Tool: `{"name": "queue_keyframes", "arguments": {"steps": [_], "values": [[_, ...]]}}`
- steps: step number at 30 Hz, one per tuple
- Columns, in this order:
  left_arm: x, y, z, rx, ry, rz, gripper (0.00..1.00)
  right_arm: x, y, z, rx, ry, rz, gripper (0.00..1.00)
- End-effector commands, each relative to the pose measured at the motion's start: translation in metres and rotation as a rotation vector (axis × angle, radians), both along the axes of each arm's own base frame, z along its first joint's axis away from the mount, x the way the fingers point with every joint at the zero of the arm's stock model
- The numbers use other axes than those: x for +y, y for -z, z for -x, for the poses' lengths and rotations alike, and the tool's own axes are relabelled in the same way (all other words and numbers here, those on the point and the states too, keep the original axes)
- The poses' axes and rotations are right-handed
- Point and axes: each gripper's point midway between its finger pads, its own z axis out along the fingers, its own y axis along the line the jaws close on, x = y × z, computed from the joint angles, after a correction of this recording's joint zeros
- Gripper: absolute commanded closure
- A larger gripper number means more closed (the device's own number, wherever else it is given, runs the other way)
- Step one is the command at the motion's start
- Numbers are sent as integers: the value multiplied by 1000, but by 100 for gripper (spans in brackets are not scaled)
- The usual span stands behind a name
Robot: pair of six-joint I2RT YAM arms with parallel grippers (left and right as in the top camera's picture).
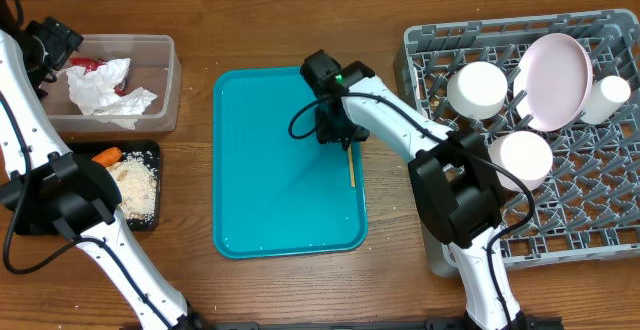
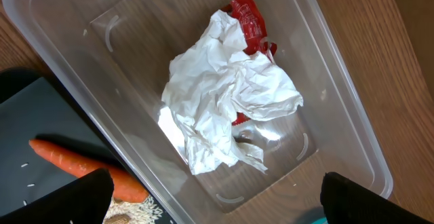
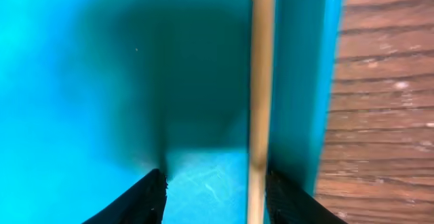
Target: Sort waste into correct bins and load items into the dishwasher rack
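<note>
Thin wooden stick [image 3: 261, 68] lay on teal plastic tray [image 3: 81, 61] | seemingly light, stiff; best pinched mid-length | right end effector [image 3: 215, 183] half-open astride it

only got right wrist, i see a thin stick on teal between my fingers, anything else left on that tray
Observer: No, the stick is the only thing on the teal tray.
Operator: where's the rack from there
Observer: The dishwasher rack sits just right of the tray, holding a plate, two bowls and a cup.
Operator: what's the left arm doing
Observer: The left gripper hangs open over the clear tub, which holds napkins and a red wrapper.
</note>
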Motion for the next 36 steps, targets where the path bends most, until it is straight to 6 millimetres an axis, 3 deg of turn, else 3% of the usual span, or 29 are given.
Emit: {"name": "queue_keyframes", "arguments": {"steps": [1,4,8,12,13,19,22,24,28,31,34,36], "values": [[-1,-1,0,3,6,-8,0,-1,14,10,40,6,-2,49],[-1,-1,0,2,6,-8,0,7,14,14,66,1,-50,50],[-1,-1,0,2,6,-8,0,9,13,14,64,0,-57,74],[-1,-1,0,2,6,-8,0,9,13,13,63,0,-57,85],[-1,-1,0,2,6,-8,0,9,13,13,63,0,-57,94],[-1,-1,0,2,6,-8,0,19,6,16,77,-3,-116,96],[-1,-1,0,2,6,-8,0,27,-19,12,65,-9,-184,96],[-1,-1,0,2,6,-8,0,22,-51,3,24,-3,-213,96],[-1,-1,0,2,6,-8,0,-20,-127,-19,-107,10,-264,96],[-1,-1,0,2,6,-8,0,-73,-187,-31,-233,-25,-280,96],[-1,-1,0,2,6,-8,0,-131,-224,-36,-329,15,-262,96],[-1,-1,0,2,6,-8,0,-168,-231,-39,-352,58,-239,96]]}}
